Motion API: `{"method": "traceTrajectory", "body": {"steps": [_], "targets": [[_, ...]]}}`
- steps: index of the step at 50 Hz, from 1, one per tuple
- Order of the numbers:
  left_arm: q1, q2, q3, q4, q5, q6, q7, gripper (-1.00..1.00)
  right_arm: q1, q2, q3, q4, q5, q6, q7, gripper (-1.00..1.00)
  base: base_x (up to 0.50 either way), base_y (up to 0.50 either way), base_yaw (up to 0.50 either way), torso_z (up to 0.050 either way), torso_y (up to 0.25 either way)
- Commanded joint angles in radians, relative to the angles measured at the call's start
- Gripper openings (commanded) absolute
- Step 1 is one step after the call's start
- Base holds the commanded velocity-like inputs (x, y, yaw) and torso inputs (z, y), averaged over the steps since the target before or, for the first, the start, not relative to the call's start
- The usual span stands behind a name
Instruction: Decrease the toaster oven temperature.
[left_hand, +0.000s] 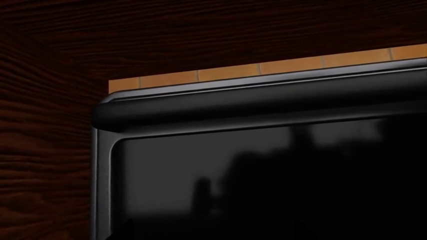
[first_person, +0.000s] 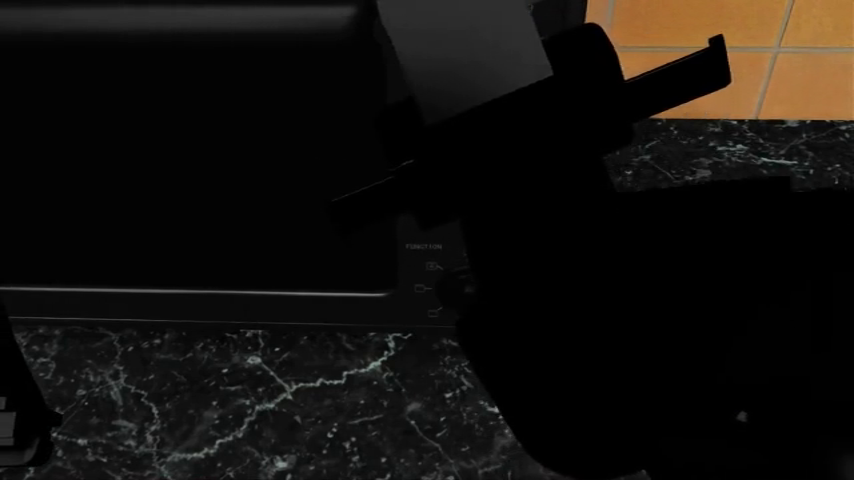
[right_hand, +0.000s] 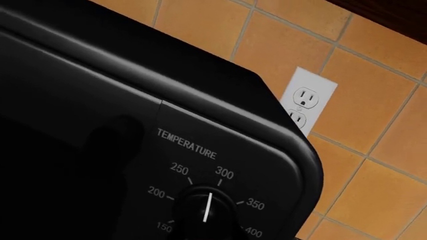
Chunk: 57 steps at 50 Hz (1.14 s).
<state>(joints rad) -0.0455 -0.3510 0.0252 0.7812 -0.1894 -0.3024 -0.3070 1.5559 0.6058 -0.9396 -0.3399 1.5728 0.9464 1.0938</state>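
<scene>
On the dark marbled surface (first_person: 267, 390) sits the toaster oven (first_person: 187, 150), against orange wall tiles (right_hand: 373, 115). Only the right wrist view shows the temperature knob (right_hand: 207, 210), its white pointer between 250 and 300, and a white outlet (right_hand: 303, 102) to the oven's right. The left wrist view shows just the glass door's upper corner beside dark wood panelling (left_hand: 47, 125). From the head, the right arm (first_person: 561, 200) hides the panel except the FUNCTION label (first_person: 424, 246). Neither tool's jaws are visible; I cannot tell their state.
</scene>
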Motion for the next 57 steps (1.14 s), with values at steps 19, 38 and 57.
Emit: {"method": "traceTrajectory", "body": {"steps": [19,38,57], "targets": [[0.008,-0.010,-0.005,0.013,-0.015,0.003,-0.011,1.00,0.127,-0.035,-0.092,0.037,0.038,0.189,0.021,-1.00,0.00,0.00,0.00,0.000,0.000],[0.013,-0.016,-0.011,0.020,-0.025,0.007,-0.017,1.00,0.210,-0.065,-0.153,0.053,0.066,0.297,0.032,-1.00,0.00,0.00,0.00,0.000,0.000],[0.019,-0.022,-0.015,0.028,-0.032,0.012,-0.025,1.00,0.263,-0.091,-0.205,0.072,0.083,0.368,0.028,-1.00,0.00,0.00,0.00,0.000,0.002]]}}
